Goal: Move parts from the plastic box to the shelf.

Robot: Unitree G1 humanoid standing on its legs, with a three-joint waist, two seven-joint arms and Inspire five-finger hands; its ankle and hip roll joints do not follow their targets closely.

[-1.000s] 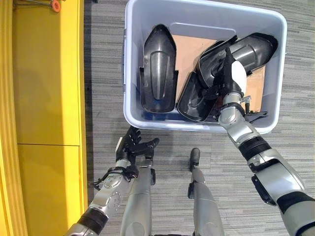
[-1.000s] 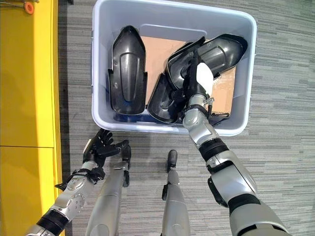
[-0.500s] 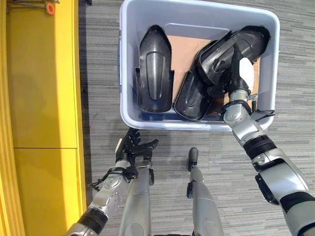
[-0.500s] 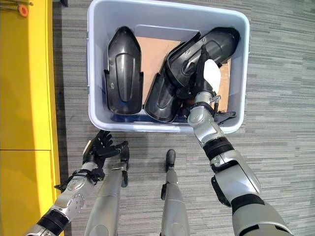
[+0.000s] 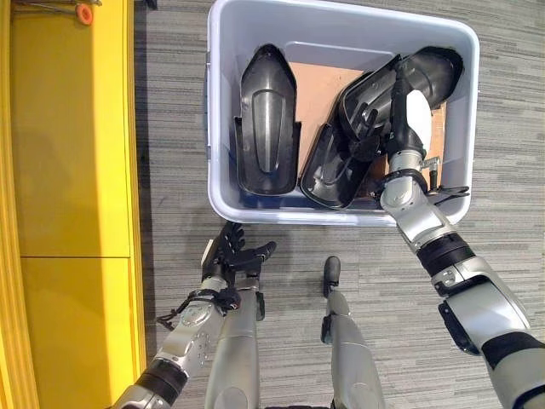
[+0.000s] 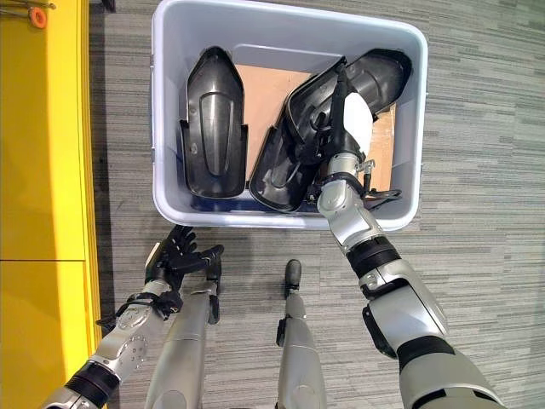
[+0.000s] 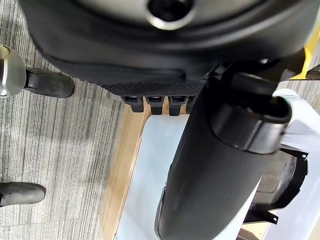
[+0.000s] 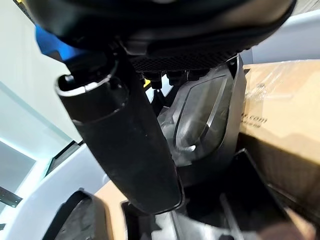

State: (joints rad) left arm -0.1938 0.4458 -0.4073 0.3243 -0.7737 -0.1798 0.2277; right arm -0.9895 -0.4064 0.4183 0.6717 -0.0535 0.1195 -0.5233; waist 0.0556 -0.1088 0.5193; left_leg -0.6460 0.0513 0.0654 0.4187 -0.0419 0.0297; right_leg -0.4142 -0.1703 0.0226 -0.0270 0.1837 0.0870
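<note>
A black part point(image 5: 400, 81) in the plastic box point(image 5: 255, 209) is not yet gripped by the right robot hand point(image 5: 400, 128) — gripping it and lifting toward the shelf point(image 5: 72, 128) is needed next; the left robot hand point(image 5: 230, 254) hangs relaxed.

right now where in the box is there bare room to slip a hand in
The free patch in the plastic box is the bare cardboard floor between the lone black part on the left and the stacked parts on the right. The right side is crowded: the right robot hand sits among the overlapping parts.
</note>
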